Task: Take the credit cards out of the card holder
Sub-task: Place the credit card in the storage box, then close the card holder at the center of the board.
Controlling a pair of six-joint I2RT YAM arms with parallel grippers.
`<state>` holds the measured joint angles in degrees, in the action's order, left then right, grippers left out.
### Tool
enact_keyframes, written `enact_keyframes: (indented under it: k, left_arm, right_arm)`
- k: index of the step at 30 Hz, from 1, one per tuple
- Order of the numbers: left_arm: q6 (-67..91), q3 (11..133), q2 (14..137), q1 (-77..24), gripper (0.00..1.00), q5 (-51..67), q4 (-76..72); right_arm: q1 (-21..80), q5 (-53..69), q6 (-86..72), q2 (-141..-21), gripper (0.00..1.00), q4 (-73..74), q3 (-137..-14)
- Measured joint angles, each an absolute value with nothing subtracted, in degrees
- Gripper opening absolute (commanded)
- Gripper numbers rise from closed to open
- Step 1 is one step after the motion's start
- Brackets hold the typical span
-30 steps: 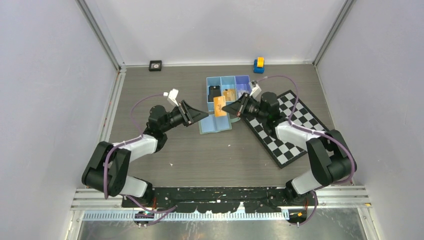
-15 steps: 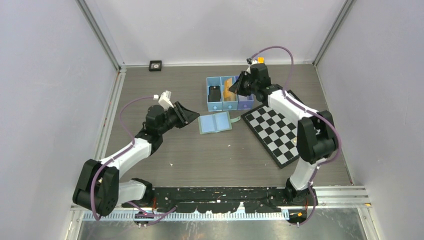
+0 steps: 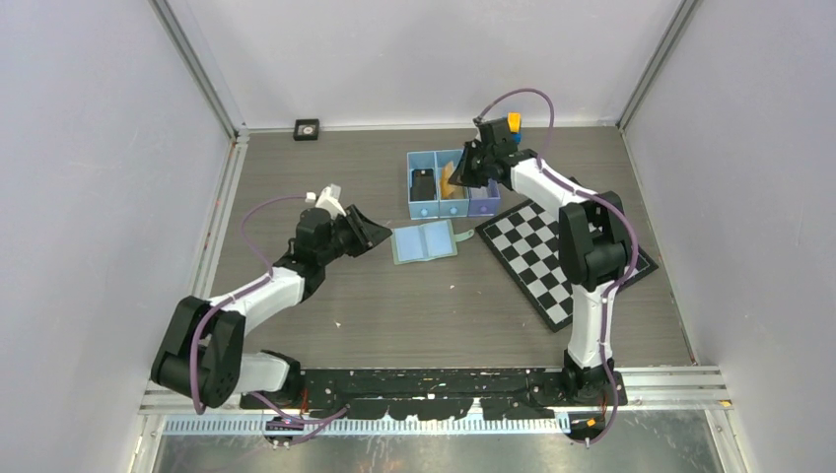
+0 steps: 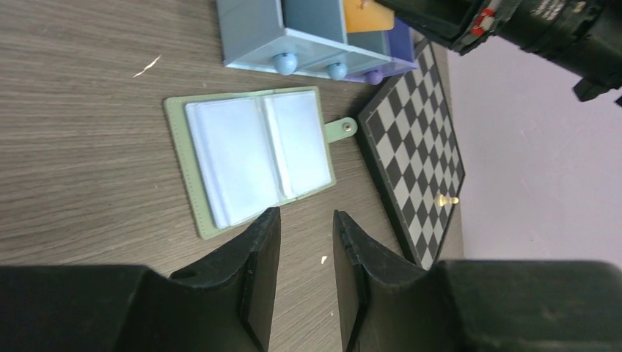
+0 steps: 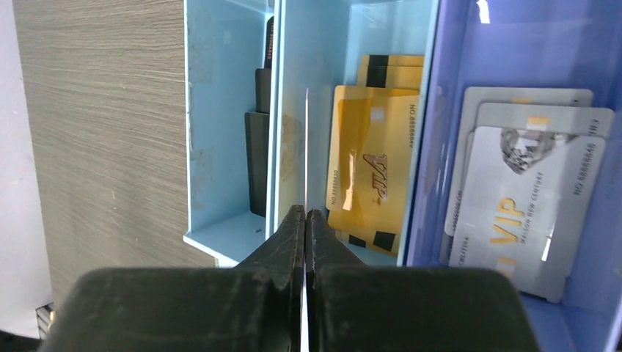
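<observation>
Two arms shared a wood-grain table (image 3: 394, 315), where the wallet (image 3: 424, 241) lay open and flat near the middle, pale inner faces up. Its short tab pointed to 3 o'clock in the overhead view.

The left gripper (image 3: 381, 231) sat at 9 o'clock of the wallet, just beside its edge and aimed at it. Its jaws stood partly apart and gripped nothing, and the wrist camera showed only table between the fingers (image 4: 260, 271).

A blue three-bin tray (image 3: 424, 209) stood at 12 o'clock of the wallet, near it but apart. The right gripper (image 5: 304, 210) reached over the tray from 3 o'clock, its jaws pinched tight on one gold card (image 5: 305, 132). Its own camera caught that card edge-on as a thin pale line. The card hung over the middle bin, close to the wall shared with the bin at 9 o'clock.

Below it the sorted cards lay in their bins:
- Black cards (image 5: 257, 147) were in the bin at 9 o'clock.
- Gold cards (image 5: 374, 176) were stacked in the middle bin.
- Grey cards (image 5: 524, 191) were in the violet-tinted bin at 3 o'clock.

A chessboard (image 3: 552, 266) lay askew at 3 o'clock of the wallet, one corner just beside the tab. One pale pawn (image 4: 446, 199) stood on the board near its far edge, as the left wrist camera saw it.
</observation>
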<state>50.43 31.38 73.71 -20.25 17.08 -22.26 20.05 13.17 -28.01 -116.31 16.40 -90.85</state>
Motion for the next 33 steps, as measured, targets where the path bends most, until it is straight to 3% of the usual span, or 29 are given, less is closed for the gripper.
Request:
enact_keyframes:
  k: [2,3,12,16,24,33]
  left_arm:
    - [50.46,31.38,75.02,-20.25,0.35,16.69,-22.02]
    - [50.43,31.40,75.77,-20.25,0.35,16.47,-21.78]
    - [48.25,33.28,78.26,-20.25,0.49,14.48,-16.40]
    - [46.89,35.88,80.34,-20.25,0.50,13.93,-14.13]
    - [45.98,41.12,88.77,-20.23,0.53,16.71,-10.28]
    - [45.93,43.75,93.89,-20.23,0.55,20.62,-7.29]
  right_arm:
    - [19.97,14.26,-28.38,-117.47,0.26,16.45,-91.88]
    - [19.75,14.68,-28.71,-118.04,0.30,16.49,-92.31]
    - [19.11,12.25,-29.71,-116.01,0.47,18.17,-89.38]
    - [19.46,11.33,-30.57,-110.06,0.64,17.85,-83.61]
    - [24.14,8.97,-34.22,-98.98,0.69,12.71,-67.55]
    - [27.16,7.20,-34.20,-100.75,0.79,11.09,-63.90]
